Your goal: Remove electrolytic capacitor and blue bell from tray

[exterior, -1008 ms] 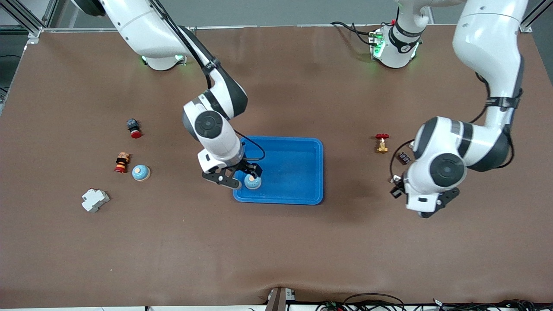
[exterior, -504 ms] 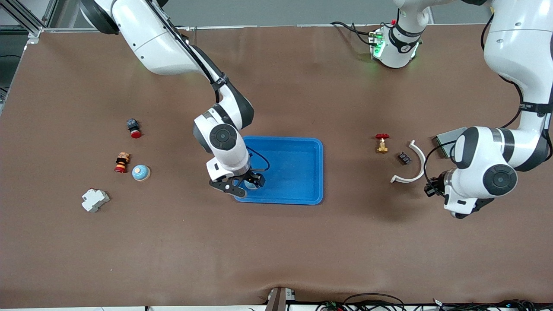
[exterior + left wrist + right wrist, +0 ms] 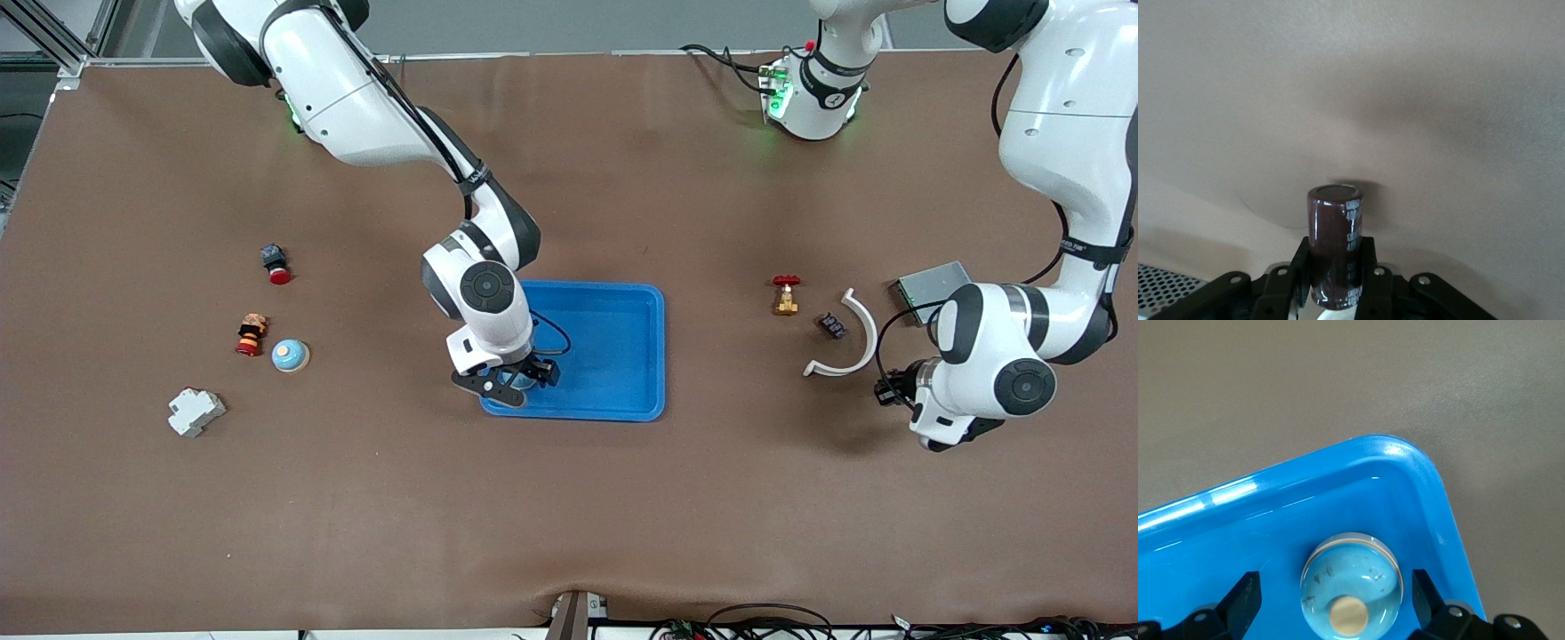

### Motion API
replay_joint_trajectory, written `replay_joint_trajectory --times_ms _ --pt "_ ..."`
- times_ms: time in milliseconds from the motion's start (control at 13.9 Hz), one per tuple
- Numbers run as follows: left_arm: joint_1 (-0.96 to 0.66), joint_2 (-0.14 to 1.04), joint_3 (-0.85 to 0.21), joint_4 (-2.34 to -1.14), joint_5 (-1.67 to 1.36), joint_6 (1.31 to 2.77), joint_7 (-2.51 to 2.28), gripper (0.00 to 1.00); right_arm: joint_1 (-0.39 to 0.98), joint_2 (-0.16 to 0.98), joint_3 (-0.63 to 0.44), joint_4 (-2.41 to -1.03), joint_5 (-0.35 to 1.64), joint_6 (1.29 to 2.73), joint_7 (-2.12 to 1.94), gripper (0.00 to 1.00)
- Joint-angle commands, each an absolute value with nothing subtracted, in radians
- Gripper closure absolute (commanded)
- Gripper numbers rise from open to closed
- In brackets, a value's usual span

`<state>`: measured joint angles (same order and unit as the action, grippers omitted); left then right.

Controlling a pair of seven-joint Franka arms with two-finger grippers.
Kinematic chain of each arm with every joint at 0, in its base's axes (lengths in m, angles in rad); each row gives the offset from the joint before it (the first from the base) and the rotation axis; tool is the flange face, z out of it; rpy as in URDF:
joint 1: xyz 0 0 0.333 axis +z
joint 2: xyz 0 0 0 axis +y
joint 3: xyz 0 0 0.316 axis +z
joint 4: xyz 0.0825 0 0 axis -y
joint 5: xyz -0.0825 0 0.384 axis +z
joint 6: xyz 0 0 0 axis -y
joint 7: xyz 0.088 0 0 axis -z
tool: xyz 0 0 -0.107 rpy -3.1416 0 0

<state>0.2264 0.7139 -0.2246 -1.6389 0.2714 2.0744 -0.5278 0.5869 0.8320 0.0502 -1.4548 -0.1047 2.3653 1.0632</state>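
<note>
The right gripper (image 3: 514,384) stands low over the corner of the blue tray (image 3: 613,356) that lies nearest the front camera at the right arm's end, its fingers (image 3: 1245,597) spread wide with a gap on each side of the bell (image 3: 1351,583). The bell, a pale blue dome with a tan button on top, sits on the tray floor in that corner, not gripped. The left gripper (image 3: 1335,283) is over bare bench (image 3: 569,516) toward the left arm's end, its fingers clamped on the capacitor (image 3: 1335,243), a dark brown cylinder held on its side down at the surface. In the front view that gripper is hidden under its own wrist. Near it on the bench lie a white curved piece (image 3: 849,342), a small dark part (image 3: 832,325), a red-handled brass valve (image 3: 786,294) and a grey box (image 3: 929,286). A second blue bell (image 3: 290,356) rests toward the right arm's end.
</note>
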Motion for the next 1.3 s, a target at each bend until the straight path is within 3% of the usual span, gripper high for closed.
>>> replay_joint_trajectory --times_ms 0,144,216,432,504,936,1223 --pt "0.227 0.7 -0.227 -1.631 0.293 2.074 -0.518 0.0 0.595 0.854 0.038 -1.422 -0.135 2.368 1.089 0.0" --pt "0.222 0.689 -0.23 -1.626 0.293 2.072 -0.52 0.0 0.595 0.856 0.038 -1.424 -0.141 2.368 1.091 0.0" --pt "0.222 0.671 -0.232 -1.626 0.293 2.071 -0.52 0.0 0.595 0.856 0.038 -1.424 -0.141 2.368 1.091 0.08" --pt "0.216 0.592 -0.245 -1.617 0.282 1.991 -0.514 0.0 0.604 0.868 0.038 -1.427 -0.161 2.375 1.092 0.69" --pt "0.227 0.557 -0.267 -1.615 0.276 1.959 -0.477 0.0 0.607 0.871 0.038 -1.427 -0.163 2.378 1.095 0.98" --pt "0.227 0.381 -0.279 -1.588 0.206 1.858 -0.399 0.0 0.591 0.856 0.041 -1.408 -0.173 2.344 1.106 1.0" --pt "0.225 0.31 -0.314 -1.517 0.206 1.717 -0.367 0.0 0.561 0.838 0.058 -1.316 -0.146 2.119 1.02 1.0"
